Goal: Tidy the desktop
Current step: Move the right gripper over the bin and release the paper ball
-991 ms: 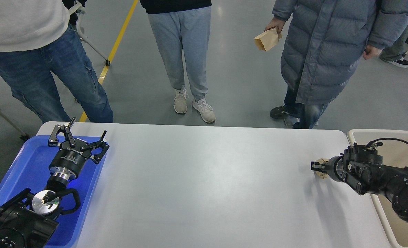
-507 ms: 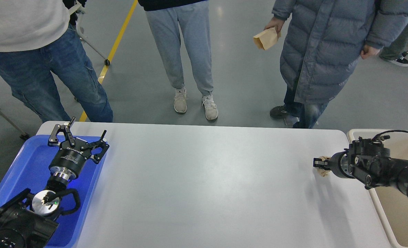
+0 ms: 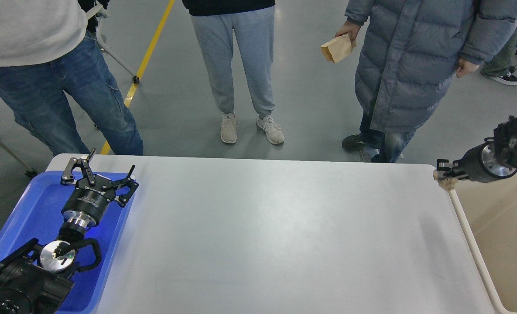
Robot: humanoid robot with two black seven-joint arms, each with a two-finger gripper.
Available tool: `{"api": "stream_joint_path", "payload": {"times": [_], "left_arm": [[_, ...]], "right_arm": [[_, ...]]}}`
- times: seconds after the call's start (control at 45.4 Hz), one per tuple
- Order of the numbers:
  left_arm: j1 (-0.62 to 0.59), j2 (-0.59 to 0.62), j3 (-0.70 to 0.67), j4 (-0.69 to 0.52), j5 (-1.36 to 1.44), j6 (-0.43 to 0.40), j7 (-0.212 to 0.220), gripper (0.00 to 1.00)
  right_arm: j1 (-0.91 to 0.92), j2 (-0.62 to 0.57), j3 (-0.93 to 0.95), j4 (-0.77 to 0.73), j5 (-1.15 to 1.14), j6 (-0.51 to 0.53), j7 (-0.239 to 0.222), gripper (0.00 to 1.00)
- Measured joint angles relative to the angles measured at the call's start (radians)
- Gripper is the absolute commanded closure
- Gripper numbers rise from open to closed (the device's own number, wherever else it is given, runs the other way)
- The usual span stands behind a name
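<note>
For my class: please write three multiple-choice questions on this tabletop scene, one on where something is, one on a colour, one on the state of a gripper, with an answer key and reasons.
1. Where is the right gripper?
A. over the blue tray
B. at the far right corner of the desktop, beside the beige bin
C. at the middle of the desktop

2. What colour is the tray under the left gripper?
A. blue
B. red
C. green

3. How do the left gripper's fingers stand?
A. shut on a cup
B. spread open, holding nothing
C. hidden from view

Key:
1 B: it sits at the table's rounded far right corner, by the bin's rim.
2 A: the tray at the left edge is plainly blue.
3 B: its two black fingers are wide apart with nothing between them.
</note>
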State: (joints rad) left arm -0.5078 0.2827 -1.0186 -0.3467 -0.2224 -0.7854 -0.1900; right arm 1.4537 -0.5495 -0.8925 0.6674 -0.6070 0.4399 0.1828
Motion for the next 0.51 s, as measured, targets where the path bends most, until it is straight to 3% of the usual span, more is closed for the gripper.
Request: {"api": "stream_joint_path", "payload": {"times": [0.507], "left_arm": [[0.0, 0.0, 0.0, 0.0, 0.0, 0.0, 0.0, 0.0]], "right_arm": [[0.359, -0.151, -0.045, 0.183, -0.071, 0.247, -0.002, 1.0]]}}
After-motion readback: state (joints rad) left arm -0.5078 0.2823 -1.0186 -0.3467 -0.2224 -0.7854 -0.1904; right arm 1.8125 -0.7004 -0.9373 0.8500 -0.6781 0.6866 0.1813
